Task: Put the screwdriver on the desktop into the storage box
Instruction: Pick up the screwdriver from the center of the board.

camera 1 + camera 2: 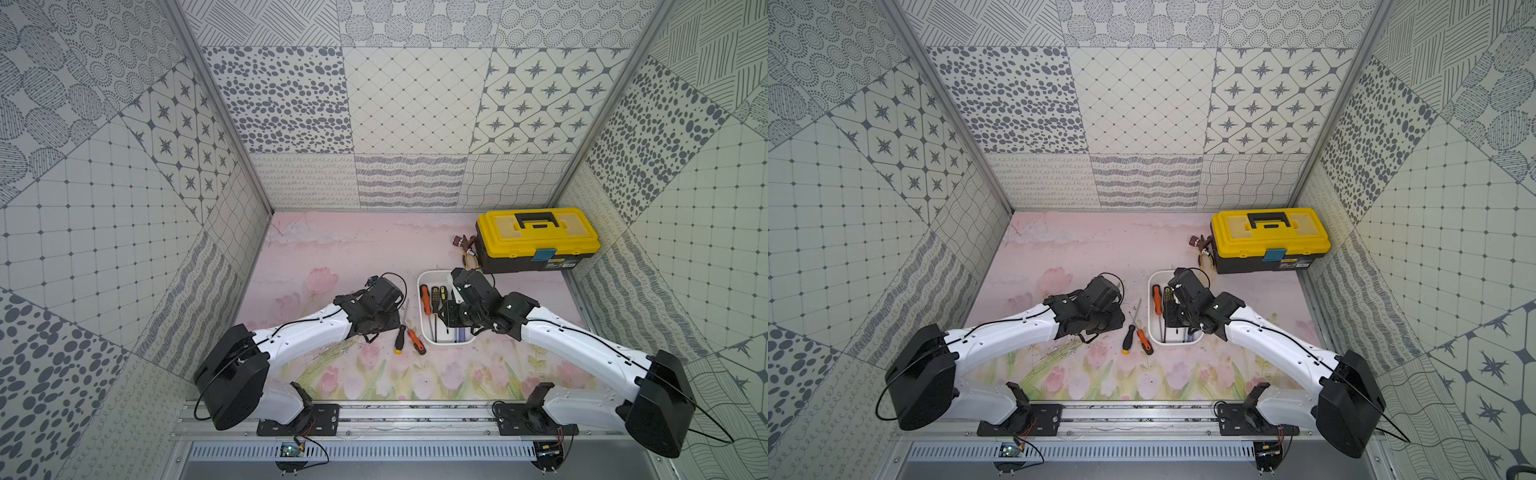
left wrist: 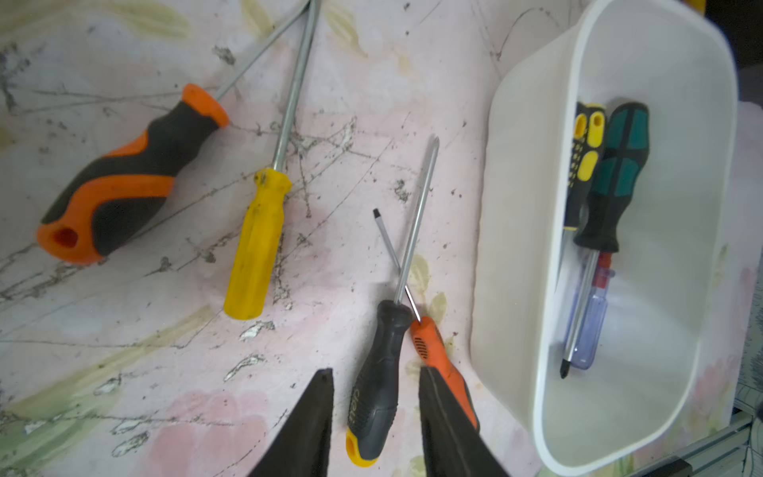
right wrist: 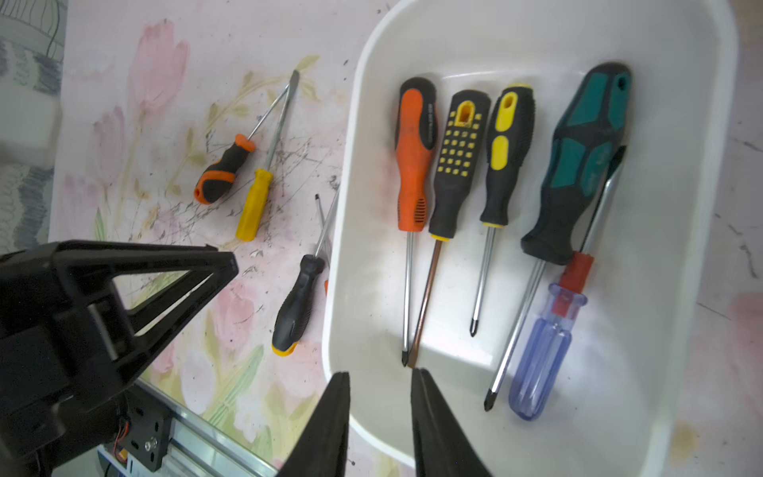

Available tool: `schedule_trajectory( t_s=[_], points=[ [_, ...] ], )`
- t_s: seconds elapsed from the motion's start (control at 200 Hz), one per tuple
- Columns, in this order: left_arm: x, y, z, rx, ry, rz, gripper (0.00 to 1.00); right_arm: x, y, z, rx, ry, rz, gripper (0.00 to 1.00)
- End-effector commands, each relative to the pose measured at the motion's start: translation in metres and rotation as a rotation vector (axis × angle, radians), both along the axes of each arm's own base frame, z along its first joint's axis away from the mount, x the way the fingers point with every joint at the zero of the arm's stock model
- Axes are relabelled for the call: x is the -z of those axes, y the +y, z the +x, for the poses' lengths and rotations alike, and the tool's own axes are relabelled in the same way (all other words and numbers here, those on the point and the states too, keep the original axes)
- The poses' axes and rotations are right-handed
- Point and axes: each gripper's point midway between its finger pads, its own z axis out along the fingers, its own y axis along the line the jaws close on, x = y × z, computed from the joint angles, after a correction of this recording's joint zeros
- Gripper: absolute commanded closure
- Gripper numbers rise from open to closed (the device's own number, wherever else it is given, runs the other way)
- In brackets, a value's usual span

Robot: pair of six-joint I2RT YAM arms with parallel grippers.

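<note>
Five screwdrivers (image 3: pixel 415 165) already lie in the white storage box (image 3: pixel 660 247), four more wait on the table (image 2: pixel 351 103), the left hand (image 2: pixel 375 371) is spread above the black screwdriver (image 2: pixel 388 330) just beside the box, and the right hand (image 3: pixel 380 371) hangs spread and empty over the box.

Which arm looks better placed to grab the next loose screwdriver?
Left: its open jaws hover above the black-handled screwdriver on the desktop; the right arm hangs empty over the storage box.
</note>
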Motion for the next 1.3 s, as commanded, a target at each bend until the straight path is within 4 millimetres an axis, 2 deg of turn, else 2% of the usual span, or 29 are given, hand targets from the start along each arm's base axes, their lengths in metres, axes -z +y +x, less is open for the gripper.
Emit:
schedule_trajectory(
  t_s=[0.0, 0.14, 0.405, 0.545, 0.725, 0.875, 0.966, 1.101, 1.156, 1.236, 1.296],
  points=[
    [0.009, -0.009, -0.025, -0.007, 0.054, -0.028, 0.54, 0.003, 0.002, -0.006, 0.004, -0.012, -0.006, 0.73],
    [0.016, -0.016, -0.025, 0.033, 0.048, 0.014, 0.44, 0.004, 0.007, -0.009, -0.004, 0.002, 0.003, 0.75],
    [0.042, -0.021, -0.023, 0.070, 0.088, 0.087, 0.46, 0.005, 0.009, -0.016, -0.008, 0.010, 0.011, 0.76],
    [0.043, -0.025, -0.018, 0.088, 0.076, 0.111, 0.46, 0.007, 0.010, -0.017, -0.008, 0.021, 0.016, 0.76],
    [0.049, -0.019, -0.005, 0.090, 0.043, 0.213, 0.47, 0.004, 0.019, -0.016, -0.020, 0.026, 0.047, 0.76],
    [0.065, -0.010, -0.005, 0.082, 0.079, 0.300, 0.54, 0.002, 0.024, -0.016, -0.030, 0.026, 0.060, 0.77],
    [0.072, -0.004, -0.007, 0.078, 0.103, 0.345, 0.71, 0.001, 0.025, -0.016, -0.033, 0.025, 0.061, 0.77],
    [0.075, 0.006, -0.010, 0.067, 0.112, 0.387, 0.76, -0.002, 0.027, -0.017, -0.040, 0.026, 0.073, 0.77],
    [0.072, 0.009, -0.011, 0.064, 0.110, 0.396, 0.83, -0.002, 0.029, -0.017, -0.044, 0.029, 0.081, 0.77],
    [0.062, 0.011, -0.011, 0.053, 0.093, 0.379, 1.00, -0.006, 0.034, -0.018, -0.058, 0.030, 0.103, 0.77],
    [0.046, 0.011, -0.008, 0.041, 0.056, 0.350, 1.00, -0.012, 0.039, -0.019, -0.073, 0.024, 0.136, 0.77]
  ],
)
